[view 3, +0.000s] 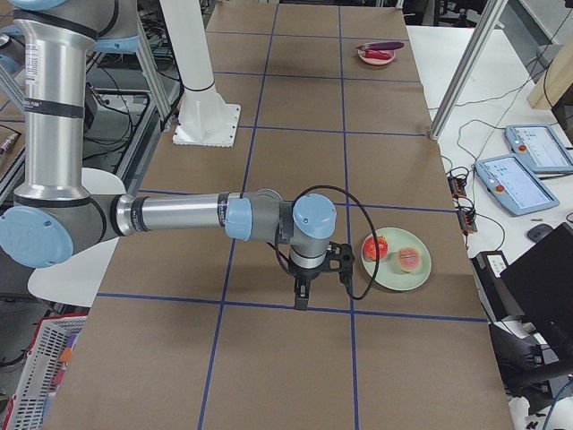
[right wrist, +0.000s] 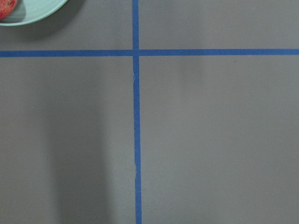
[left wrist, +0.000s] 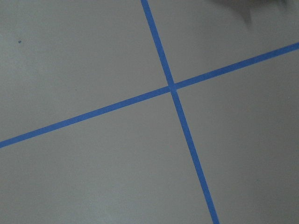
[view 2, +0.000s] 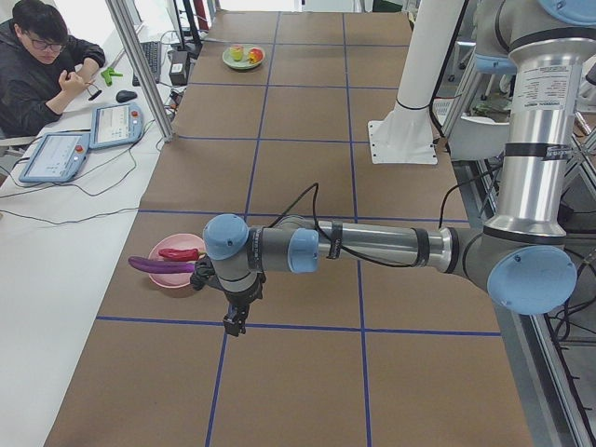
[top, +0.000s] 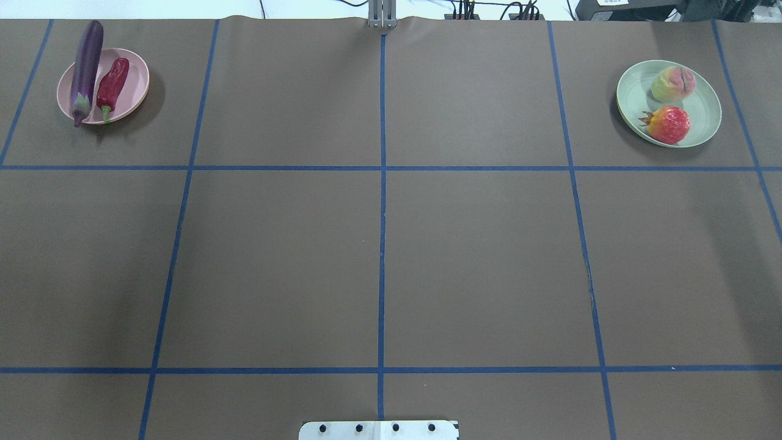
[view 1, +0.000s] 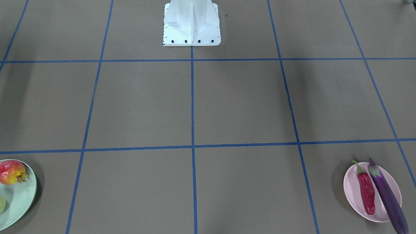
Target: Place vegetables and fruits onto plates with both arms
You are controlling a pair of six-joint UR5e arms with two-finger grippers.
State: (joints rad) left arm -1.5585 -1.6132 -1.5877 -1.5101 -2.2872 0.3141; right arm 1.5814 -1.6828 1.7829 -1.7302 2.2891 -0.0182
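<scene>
The task looks finished. The eggplant (top: 85, 67) and the chili pepper (top: 112, 79) lie side by side on the pink plate (top: 135, 79), at the far corner of the counter (top: 476, 256) on the robot's left. The eggplant's blunt end juts past the rim. The peach (top: 672, 84) and the pomegranate (top: 669, 124) sit close together on the mint green plate (top: 702, 104) at the far right corner. No produce lies loose on the counter, so I judge nothing is left to place.

The left arm (view 2: 372, 244) and the right arm (view 3: 179, 215) each reach out high over the counter near their own plate, with the jaws pointing down above bare surface. The arms appear only in the side views, so I cannot tell whether either pair of jaws is open or closed. Nothing visible hangs from them.

The counter is matte brown, divided into large squares by blue tape, with a white base block (view 1: 191, 26) at the robot's edge. Alongside it, a person (view 2: 42, 65) sits at a white desk with teach pendants (view 2: 56, 156) and cables.
</scene>
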